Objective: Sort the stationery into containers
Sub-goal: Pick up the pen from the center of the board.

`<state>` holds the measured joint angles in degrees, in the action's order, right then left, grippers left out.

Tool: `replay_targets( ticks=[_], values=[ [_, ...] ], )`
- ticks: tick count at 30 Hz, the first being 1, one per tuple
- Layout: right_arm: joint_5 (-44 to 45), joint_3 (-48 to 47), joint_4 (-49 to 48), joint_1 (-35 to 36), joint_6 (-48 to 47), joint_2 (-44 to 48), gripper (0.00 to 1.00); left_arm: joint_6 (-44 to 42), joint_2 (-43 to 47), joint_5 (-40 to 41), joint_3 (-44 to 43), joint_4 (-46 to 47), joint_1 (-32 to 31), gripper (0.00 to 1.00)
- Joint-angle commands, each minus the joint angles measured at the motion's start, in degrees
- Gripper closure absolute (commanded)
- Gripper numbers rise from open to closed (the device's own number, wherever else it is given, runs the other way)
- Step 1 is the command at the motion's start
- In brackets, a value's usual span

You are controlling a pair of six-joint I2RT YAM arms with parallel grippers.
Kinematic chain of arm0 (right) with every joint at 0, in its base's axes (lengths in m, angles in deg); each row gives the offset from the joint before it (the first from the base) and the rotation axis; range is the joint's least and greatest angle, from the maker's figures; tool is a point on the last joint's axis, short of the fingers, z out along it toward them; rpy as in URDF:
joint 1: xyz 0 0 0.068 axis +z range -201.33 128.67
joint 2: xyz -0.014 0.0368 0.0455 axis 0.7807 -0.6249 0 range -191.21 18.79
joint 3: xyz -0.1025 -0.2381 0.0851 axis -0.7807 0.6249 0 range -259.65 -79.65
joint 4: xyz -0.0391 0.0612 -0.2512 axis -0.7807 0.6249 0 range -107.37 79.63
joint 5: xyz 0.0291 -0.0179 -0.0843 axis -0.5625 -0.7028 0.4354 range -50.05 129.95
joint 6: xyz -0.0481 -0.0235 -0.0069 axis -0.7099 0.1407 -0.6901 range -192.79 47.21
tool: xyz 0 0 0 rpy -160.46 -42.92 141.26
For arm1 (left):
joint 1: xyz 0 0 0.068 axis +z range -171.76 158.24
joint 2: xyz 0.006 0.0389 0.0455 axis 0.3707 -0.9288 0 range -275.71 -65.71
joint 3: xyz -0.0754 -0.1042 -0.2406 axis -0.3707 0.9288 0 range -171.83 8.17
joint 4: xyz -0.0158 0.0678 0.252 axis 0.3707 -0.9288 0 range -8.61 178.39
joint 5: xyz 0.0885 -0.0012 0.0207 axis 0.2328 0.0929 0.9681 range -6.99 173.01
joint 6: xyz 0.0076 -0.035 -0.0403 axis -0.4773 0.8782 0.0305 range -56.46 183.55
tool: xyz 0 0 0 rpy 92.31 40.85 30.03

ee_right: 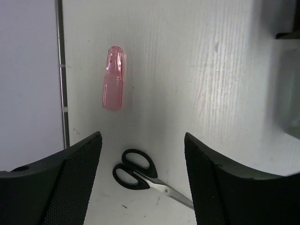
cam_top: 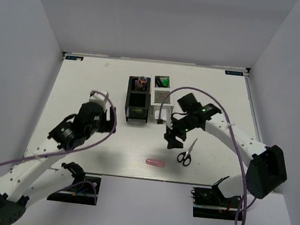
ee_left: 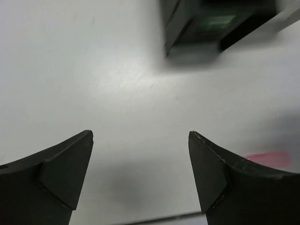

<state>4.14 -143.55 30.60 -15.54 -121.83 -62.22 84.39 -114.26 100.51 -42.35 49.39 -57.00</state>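
Found pink tube (ee_right: 114, 78) flat on table (ee_right: 187, 56), ahead of right gripper (ee_right: 142, 136), off toward the finger on the table-edge side, clear of both fingers. Logged scissors (ee_right: 140, 173) closed, also flat, handle loops showing in the gap of the right jaws, blades running behind the other finger. From above, just beside the gripper, no contact seen. Recorded right jaws spread wide, pinching nothing. Recorded left gripper (ee_left: 140, 134) likewise, jaws spread wide over bare table, nothing between. Spotted same tube near, past the outer side of one left finger. Placed black organiser (ee_left: 211, 26) ahead of left jaws, off to that same side, blurred. Noted white organiser (cam_top: 161, 95) just beside the black, off the side of the right jaws away from the table edge, with something green in its far compartment.
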Motion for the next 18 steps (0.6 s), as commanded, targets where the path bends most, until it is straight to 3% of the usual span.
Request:
replay_targets(
  ticks=[1, 7, 12, 18],
  values=[
    [18.2, -1.4, -3.9, 7.1, 13.2, -4.1, 0.27, 4.2, 7.7, 5.3, 7.4, -11.5, 0.9, 0.07],
    [30.4, 0.4, -7.9, 18.2, 22.5, -10.6, 0.27, 6.7, 10.9, 1.6, 12.4, -12.8, 3.6, 0.03],
    [32.5, -0.1, -9.8, 22.8, 25.4, -14.2, 0.27, 7.0, 11.0, -8.6, 14.7, -12.1, 12.6, 0.03],
    [37.5, 3.2, -13.8, 27.9, 27.7, -15.0, 0.27, 5.3, 13.3, -12.9, 15.9, -13.6, 20.0, 0.03]
  ],
)
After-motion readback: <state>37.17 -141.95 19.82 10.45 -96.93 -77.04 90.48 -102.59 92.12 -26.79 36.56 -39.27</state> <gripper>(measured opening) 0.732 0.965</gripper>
